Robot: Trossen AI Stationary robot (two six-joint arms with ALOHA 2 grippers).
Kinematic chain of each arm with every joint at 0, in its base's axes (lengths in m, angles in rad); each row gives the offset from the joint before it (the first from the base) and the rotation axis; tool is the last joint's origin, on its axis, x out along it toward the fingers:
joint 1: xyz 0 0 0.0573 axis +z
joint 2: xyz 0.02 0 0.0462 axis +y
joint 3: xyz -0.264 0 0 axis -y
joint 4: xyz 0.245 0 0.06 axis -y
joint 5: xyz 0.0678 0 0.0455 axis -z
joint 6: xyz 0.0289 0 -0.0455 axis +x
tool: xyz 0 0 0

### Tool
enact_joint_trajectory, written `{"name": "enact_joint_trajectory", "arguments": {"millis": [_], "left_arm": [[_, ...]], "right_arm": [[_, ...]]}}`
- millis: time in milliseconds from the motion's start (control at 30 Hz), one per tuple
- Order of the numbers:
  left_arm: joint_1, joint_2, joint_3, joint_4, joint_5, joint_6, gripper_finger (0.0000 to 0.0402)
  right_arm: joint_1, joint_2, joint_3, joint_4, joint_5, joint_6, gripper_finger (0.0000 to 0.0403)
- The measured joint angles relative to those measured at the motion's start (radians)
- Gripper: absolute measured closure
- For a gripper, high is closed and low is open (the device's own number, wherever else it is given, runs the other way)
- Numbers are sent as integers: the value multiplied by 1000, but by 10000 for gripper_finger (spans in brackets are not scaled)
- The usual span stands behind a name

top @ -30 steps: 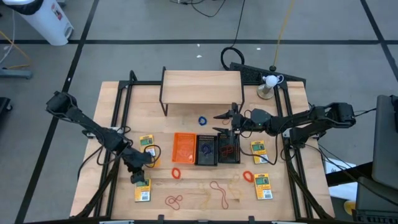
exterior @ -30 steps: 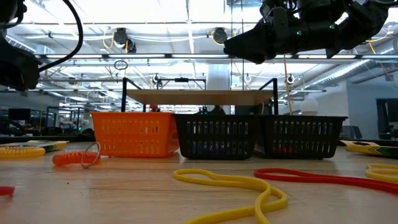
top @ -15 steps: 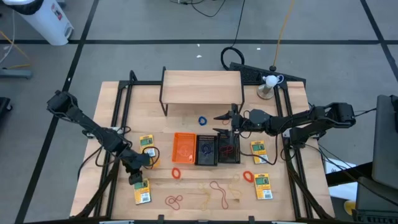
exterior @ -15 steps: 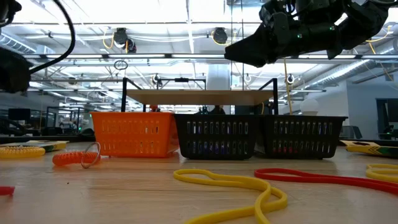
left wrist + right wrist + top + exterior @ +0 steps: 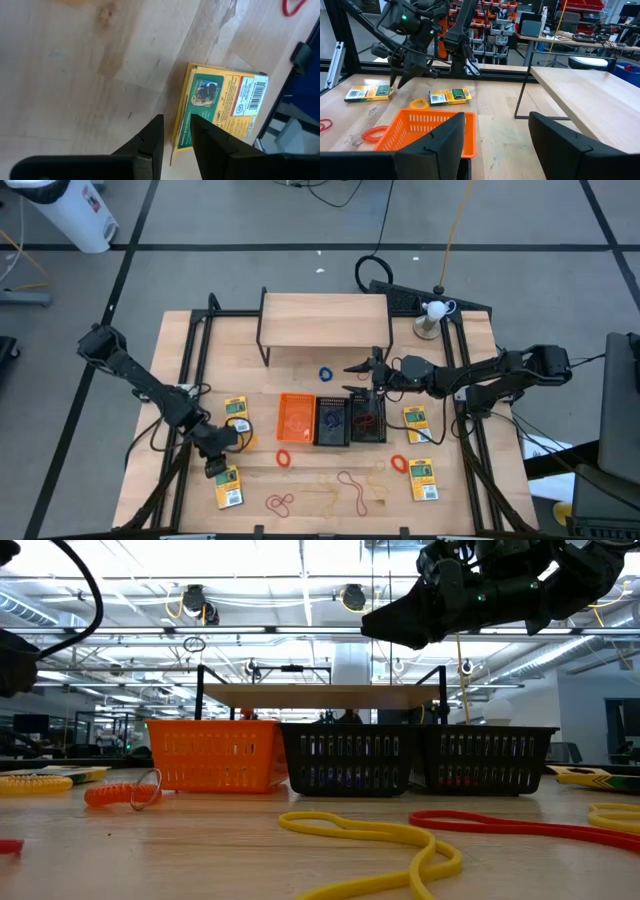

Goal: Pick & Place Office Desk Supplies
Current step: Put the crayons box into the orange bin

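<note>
Left claw (image 5: 213, 467) lowered over the near-left pack (image 5: 230, 487), well left of the orange mesh bin (image 5: 296, 419); fingers narrowly parted, straddling the pack's edge in the wrist view, holding nothing. Right claw (image 5: 352, 367) hovering wide and empty just behind the two black mesh bins (image 5: 349, 420) right of the orange one. Flat glossy cardboard pack (image 5: 220, 110), yellow and green, barcode seen from the left wrist. Low view showing yellow band (image 5: 370, 837) and red band (image 5: 520, 826) curled on the grained wooden tabletop (image 5: 310, 480).
</note>
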Motion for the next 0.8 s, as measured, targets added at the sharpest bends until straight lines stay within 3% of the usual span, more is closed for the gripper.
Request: {"name": "enact_joint_trajectory", "arguments": {"millis": [800], "left_arm": [[-44,103,0,121,-28,-56,309]], "right_arm": [[0,0,0,0,0,0,193]]}}
